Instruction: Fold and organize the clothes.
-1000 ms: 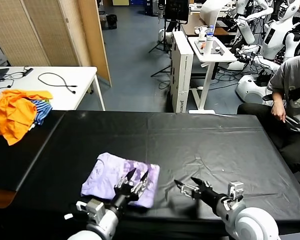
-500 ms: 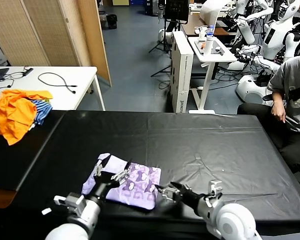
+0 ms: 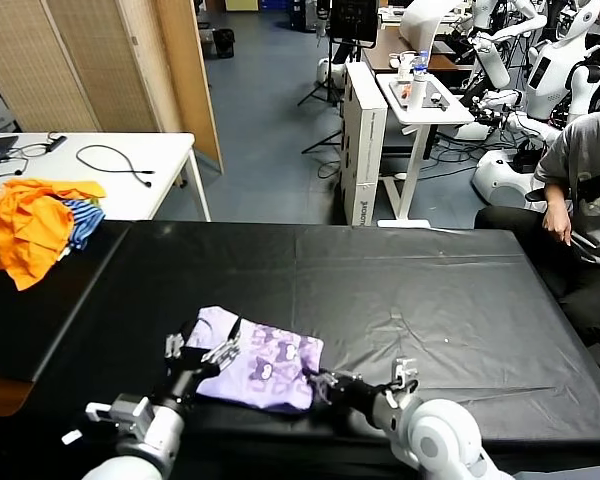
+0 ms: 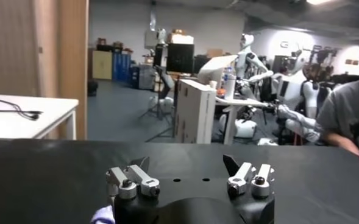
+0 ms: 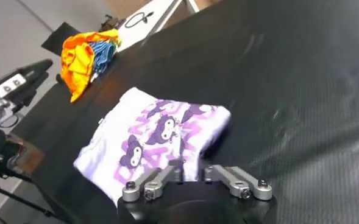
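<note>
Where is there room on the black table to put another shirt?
The table is bare right of the T-shirt and along the far edge. It is crowded near the T-shirt, with the left gripper and right gripper beside it.

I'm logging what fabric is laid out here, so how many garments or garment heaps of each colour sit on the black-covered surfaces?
Lavender, folded T-shirt with purple print, on the black table: 1
Orange and blue-striped garment pile, far on the robot's left: 1
Total: 2
How many pieces make up the pile cannot be told.
</note>
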You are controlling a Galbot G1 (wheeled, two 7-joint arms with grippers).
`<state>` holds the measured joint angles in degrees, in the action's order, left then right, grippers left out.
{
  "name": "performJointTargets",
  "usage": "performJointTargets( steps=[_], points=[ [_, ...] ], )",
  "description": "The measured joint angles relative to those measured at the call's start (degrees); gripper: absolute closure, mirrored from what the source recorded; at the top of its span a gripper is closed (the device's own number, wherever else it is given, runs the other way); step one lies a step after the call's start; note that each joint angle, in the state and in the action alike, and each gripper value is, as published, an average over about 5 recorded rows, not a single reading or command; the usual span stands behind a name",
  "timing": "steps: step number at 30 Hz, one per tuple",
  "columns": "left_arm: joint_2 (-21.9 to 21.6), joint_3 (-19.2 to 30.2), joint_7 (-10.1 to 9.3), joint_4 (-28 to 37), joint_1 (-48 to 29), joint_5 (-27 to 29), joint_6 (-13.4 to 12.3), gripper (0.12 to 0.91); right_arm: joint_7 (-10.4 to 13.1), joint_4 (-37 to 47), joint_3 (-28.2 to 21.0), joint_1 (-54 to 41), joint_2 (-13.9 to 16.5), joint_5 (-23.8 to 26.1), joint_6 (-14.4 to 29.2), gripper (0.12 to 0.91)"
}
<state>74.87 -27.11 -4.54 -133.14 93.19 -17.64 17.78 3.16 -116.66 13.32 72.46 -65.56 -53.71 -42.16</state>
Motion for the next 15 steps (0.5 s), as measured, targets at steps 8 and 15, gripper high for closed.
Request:
performJointTargets(
  steps=[8,15],
  points=[
    [1.9,-1.2,-0.12,0.3,0.9,1.0,-0.4,0.123,-0.6,3.1,1.3,-5.7,4.3,0.9,0.0,0.865],
    [2.9,-1.4,-0.15,0.7,1.0,1.4,-0.6,0.123,0.7,5.1,1.5,-10.0,8.0,0.7,0.0,0.836]
  ],
)
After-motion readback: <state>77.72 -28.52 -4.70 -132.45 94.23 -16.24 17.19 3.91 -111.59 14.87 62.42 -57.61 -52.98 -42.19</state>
